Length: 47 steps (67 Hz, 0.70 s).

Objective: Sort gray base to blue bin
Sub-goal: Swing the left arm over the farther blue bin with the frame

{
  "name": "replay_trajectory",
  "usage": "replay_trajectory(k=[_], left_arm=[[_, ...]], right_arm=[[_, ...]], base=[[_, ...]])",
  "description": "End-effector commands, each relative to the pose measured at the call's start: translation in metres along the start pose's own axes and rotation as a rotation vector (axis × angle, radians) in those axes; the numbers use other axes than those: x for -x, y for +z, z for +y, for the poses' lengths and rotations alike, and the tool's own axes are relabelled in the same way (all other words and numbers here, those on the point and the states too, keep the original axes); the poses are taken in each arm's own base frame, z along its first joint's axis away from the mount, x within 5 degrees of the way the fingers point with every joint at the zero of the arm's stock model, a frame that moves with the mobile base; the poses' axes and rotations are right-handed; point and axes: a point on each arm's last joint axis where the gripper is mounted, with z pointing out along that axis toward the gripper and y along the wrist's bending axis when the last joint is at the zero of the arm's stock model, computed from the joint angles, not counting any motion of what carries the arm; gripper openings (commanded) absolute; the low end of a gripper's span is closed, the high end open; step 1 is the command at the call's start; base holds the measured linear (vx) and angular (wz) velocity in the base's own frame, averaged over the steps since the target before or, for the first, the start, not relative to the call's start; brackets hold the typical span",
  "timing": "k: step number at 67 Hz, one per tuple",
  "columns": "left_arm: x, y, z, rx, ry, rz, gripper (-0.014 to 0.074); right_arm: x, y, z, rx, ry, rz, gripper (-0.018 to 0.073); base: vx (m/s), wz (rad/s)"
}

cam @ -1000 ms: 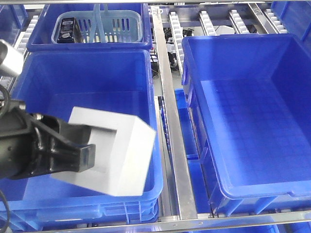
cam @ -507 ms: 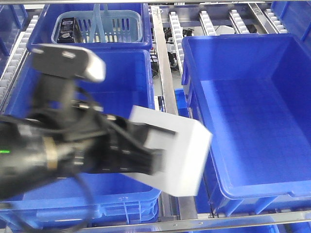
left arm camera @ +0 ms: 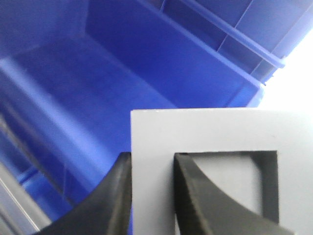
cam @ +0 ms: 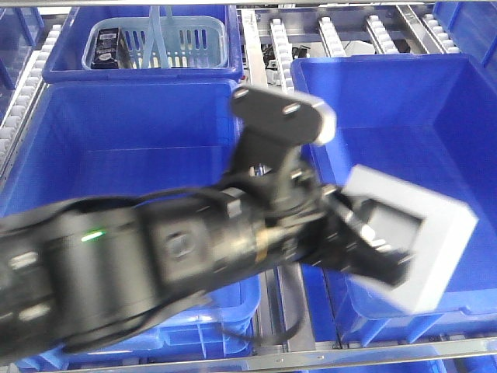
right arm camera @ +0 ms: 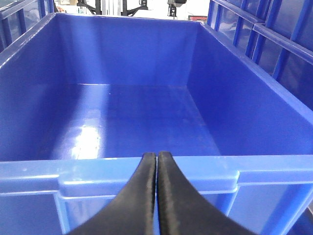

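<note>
Nearest the front-facing camera, the left arm reaches across from the left, and its left pincer (cam: 380, 249) is clamped on the gray base (cam: 419, 237). In the left wrist view 1 finger (left arm camera: 115, 196) lies on the block's outer wall and the other finger (left arm camera: 205, 196) sits inside the recess, so the grip is a narrow pinch on one wall of the frame. The base lies straight ahead of that pincer, extending away from the fingertips; its open recess faces the wrist camera, and in the front view it is tilted, with its long axis running up-left to down-right.

Beyond and below the block is the blue bin (cam: 466, 155), the right one of 2 alike. The block hangs over that bin's near-left corner, above its rim and apart from the floor. My reading is that the coming move is a short carry farther over the bin's interior, then a release.

The right pincer (right arm camera: 156, 196) has its 2 fingers pressed together on nothing, hovering just before the near rim of another deep crate (right arm camera: 122, 98), away from the work.

Farthest back, a pale slotted basket (cam: 186, 35) sits in a rear crate.
</note>
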Motion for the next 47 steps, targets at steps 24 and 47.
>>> replay_trajectory(k=[24, 47], left_arm=[[0.041, 0.081, -0.007, -0.013, 0.115, -0.141, 0.0004], [0.019, 0.133, 0.006, 0.024, 0.109, -0.079, 0.0052]], right_arm=[[0.003, -0.001, 0.001, 0.002, -0.015, -0.077, -0.0009], [0.003, -0.001, 0.001, 0.002, -0.015, -0.077, -0.0009]], base=[[0.00, 0.00], [0.00, 0.00]])
